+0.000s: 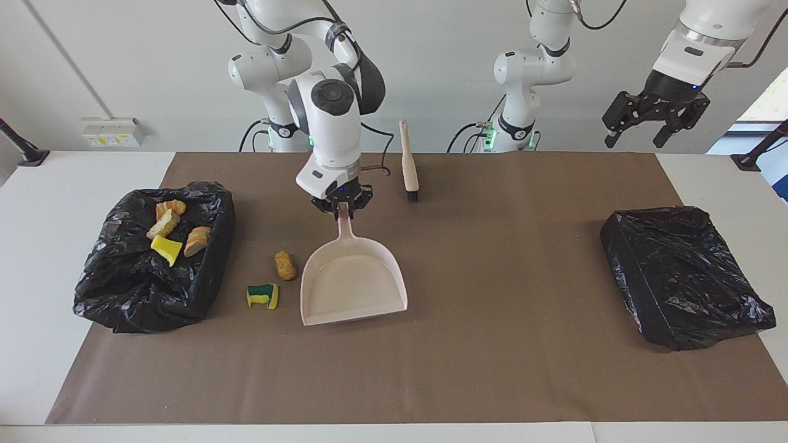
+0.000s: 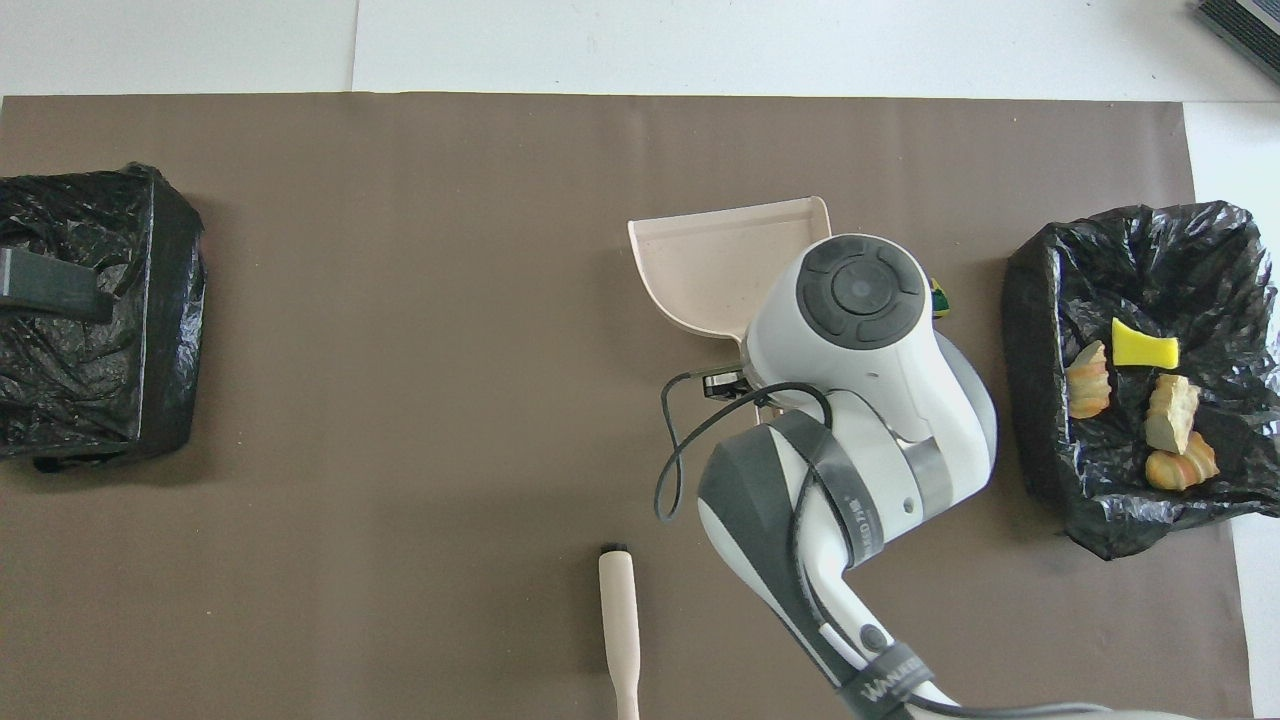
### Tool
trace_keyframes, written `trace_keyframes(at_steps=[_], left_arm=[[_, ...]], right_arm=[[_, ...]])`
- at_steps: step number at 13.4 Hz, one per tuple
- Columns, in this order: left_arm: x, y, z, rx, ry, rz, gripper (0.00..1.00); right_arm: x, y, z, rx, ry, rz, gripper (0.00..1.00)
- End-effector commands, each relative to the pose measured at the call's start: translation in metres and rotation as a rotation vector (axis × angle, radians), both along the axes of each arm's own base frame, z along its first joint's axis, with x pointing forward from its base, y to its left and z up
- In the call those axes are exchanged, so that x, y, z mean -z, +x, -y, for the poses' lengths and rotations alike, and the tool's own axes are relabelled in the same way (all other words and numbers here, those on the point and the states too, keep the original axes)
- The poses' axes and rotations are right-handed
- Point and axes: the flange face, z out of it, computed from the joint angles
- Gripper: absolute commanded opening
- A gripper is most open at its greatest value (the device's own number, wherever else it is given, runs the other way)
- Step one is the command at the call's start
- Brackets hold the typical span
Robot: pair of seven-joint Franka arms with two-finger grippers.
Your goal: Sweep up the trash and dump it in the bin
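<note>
Sweep half done; four scraps of trash already lie in the open black bin at the right arm's end of the desk; we see two more, a tan chunk and a green-yellow sponge, on the brown mat between bin and dustpan; the right hand pinches the dustpan handle; the brush lies untouched nearer the robots; the left hand waits spread, raised above the second, closed black bag, whose contents we cannot see.
</note>
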Motion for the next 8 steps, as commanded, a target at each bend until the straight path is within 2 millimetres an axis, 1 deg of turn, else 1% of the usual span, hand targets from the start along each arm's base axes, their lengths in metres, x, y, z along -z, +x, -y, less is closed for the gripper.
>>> trace_keyframes(at_steps=[1,2,3,4,5,7,8], left_arm=[[-0.001,-0.005,-0.003,-0.005,0.013,-0.009,1.0],[-0.001,-0.005,-0.003,-0.005,0.013,-0.009,1.0],[-0.001,-0.006,-0.003,-0.001,0.014,-0.011,1.0],[-0.001,-0.006,0.002,0.006,0.014,-0.011,1.0],[0.0,-0.006,0.003,0.006,0.014,-0.011,1.0],[0.001,-0.008,0.005,0.006,0.015,-0.026,1.0],[0.001,-0.01,0.008,0.009,0.016,-0.032,1.0]], right_arm=[[0.011,0.024,-0.05,0.064,0.024,0.025,0.0],[0.019,0.029,-0.072,0.093,0.022,0.034,0.0],[0.031,0.03,-0.098,0.121,0.018,0.041,0.0],[0.04,0.029,-0.12,0.129,0.024,0.054,0.0],[0.046,0.024,-0.137,0.116,0.041,0.078,0.0],[0.062,0.013,-0.158,0.078,0.043,0.101,0.0],[0.067,0.007,-0.17,0.06,0.059,0.118,0.0]])
